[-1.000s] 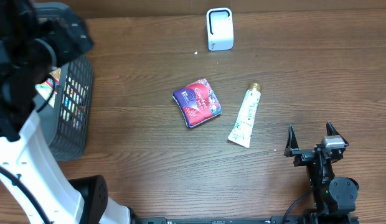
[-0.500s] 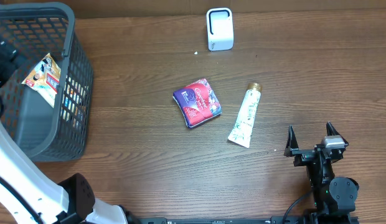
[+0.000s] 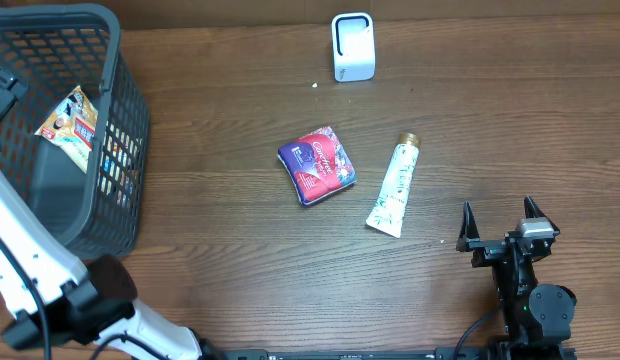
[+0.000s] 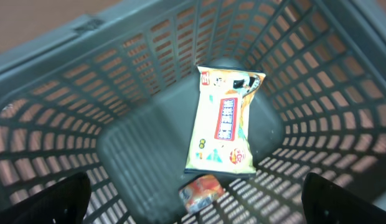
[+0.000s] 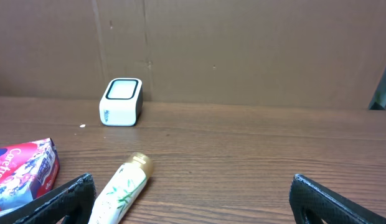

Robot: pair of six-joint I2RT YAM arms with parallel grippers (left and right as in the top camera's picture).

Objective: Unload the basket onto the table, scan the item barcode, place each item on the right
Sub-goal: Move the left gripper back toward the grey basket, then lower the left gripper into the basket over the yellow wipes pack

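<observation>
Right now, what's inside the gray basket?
The basket holds a yellow snack packet and a small orange packet by its lower end. Anything under them is covered.

Soft, even light falls from above on the brown table (image 3: 220, 230) in the overhead view. Shadows are faint and short, lying close under each thing. The white scanner (image 3: 352, 46) near the far edge is the brightest spot, almost washed out. The red and purple pouch (image 3: 317, 165) has a mild sheen. This view is sharp except for the moving left arm.

The left wrist view is soft all over. The grey basket (image 4: 68, 124) mesh smears toward the frame edges, and the print on the snack packet (image 4: 223, 121) is unreadable. The jaws of the left gripper (image 4: 196, 196) are dark, unfocused shapes in the bottom corners.

The right wrist view is clearer and flatly lit, with a dull cardboard wall (image 5: 243, 50) behind. The jaws of the right gripper (image 5: 190, 190) are fairly sharp black shapes in the bottom corners.
</observation>
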